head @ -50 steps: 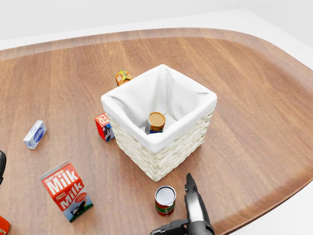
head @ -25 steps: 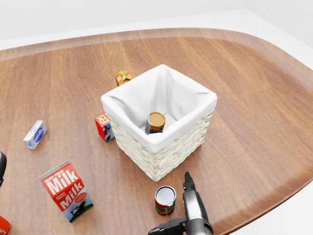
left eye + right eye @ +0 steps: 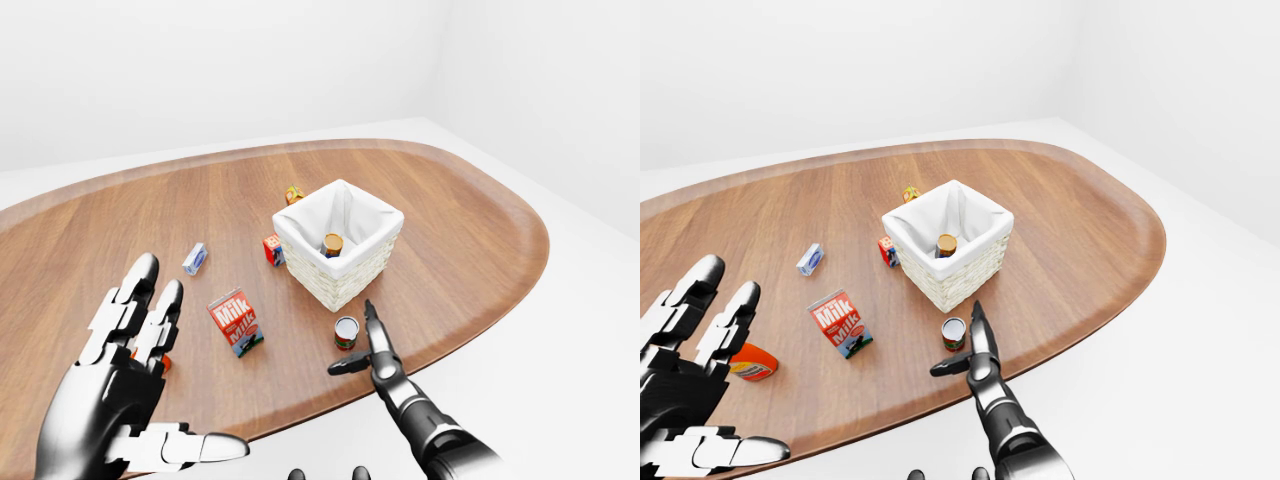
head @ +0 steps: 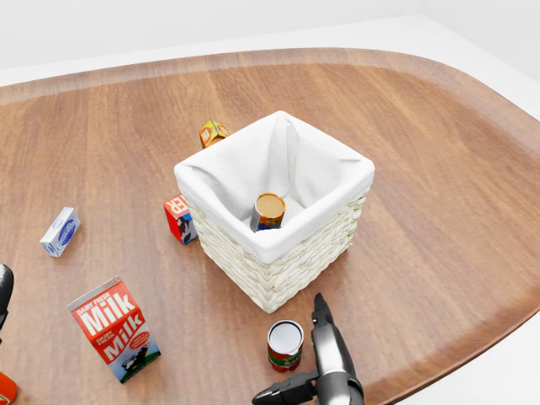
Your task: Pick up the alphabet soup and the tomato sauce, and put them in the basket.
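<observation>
The right hand [image 4: 314, 371] has crept closer to the tomato sauce [image 4: 285, 345] — fingers spread wide, holding nothing; one can sits in the basket [image 4: 278, 274] already.

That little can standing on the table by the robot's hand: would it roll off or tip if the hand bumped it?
The can stands upright on its flat end, so a light nudge would probably slide it, not roll it. It looks short and squat, so tipping seems unlikely. Knocked onto its round side, though, it could roll, and the table edge is close. The right hand is open beside it.
</observation>
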### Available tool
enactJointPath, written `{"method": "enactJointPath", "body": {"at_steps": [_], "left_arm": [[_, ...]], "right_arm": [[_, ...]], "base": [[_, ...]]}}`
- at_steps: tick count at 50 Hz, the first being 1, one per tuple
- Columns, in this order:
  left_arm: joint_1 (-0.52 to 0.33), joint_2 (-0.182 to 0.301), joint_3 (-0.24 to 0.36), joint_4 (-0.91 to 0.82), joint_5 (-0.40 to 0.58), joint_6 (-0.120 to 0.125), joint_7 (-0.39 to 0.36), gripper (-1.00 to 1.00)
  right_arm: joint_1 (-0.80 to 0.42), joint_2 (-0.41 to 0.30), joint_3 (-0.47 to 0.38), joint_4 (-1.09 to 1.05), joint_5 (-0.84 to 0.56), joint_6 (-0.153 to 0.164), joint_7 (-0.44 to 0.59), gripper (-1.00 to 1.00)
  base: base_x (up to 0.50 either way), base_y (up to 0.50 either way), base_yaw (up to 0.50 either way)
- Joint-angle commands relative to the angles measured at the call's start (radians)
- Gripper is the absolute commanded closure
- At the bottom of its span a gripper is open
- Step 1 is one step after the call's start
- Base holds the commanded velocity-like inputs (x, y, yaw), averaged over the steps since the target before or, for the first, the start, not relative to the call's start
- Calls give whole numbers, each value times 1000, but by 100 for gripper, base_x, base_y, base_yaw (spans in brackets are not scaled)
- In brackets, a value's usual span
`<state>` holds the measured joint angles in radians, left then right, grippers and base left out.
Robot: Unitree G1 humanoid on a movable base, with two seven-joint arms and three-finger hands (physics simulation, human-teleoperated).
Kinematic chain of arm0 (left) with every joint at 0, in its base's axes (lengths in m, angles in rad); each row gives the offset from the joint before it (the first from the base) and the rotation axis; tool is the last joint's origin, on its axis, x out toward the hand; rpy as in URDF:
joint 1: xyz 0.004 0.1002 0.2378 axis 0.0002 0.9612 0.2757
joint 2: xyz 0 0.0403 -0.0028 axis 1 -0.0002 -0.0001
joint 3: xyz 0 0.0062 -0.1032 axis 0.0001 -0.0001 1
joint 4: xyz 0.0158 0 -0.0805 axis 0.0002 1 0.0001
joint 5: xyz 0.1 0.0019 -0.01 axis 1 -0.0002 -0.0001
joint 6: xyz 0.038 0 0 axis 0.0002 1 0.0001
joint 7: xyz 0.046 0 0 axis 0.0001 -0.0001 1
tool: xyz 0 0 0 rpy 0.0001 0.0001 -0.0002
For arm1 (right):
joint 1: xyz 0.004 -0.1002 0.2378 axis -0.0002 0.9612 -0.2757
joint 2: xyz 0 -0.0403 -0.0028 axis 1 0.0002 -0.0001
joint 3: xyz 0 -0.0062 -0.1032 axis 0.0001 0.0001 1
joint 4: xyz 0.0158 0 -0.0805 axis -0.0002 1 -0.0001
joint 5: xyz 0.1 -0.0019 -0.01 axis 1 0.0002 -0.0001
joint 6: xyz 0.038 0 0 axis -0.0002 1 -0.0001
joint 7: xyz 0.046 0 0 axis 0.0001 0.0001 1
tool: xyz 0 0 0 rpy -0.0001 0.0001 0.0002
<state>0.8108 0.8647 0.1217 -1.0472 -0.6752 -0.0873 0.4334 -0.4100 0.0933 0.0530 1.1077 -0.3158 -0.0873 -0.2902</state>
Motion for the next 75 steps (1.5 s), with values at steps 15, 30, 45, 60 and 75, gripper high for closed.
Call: {"method": "enactJointPath", "body": {"at_steps": [15,30,45,60,75], "left_arm": [[7,3,-16,0,27,0,8,-100],[8,11,-41,0,61,0,25,-100],[7,14,-36,0,58,0,27,-100],[34,29,-37,0,71,0,26,-100],[44,33,-21,0,53,0,20,-100]], "right_arm": [[-31,8,-13,66,18,0,23,-100],[-27,30,-25,50,140,0,186,-100],[-53,35,-39,95,170,0,234,-100],[-60,23,-51,125,169,0,234,100],[-20,22,-7,-1,75,0,168,100]], "base": [[0,0,0],[0,0,0],[0,0,0],[0,0,0],[0,0,0]]}}
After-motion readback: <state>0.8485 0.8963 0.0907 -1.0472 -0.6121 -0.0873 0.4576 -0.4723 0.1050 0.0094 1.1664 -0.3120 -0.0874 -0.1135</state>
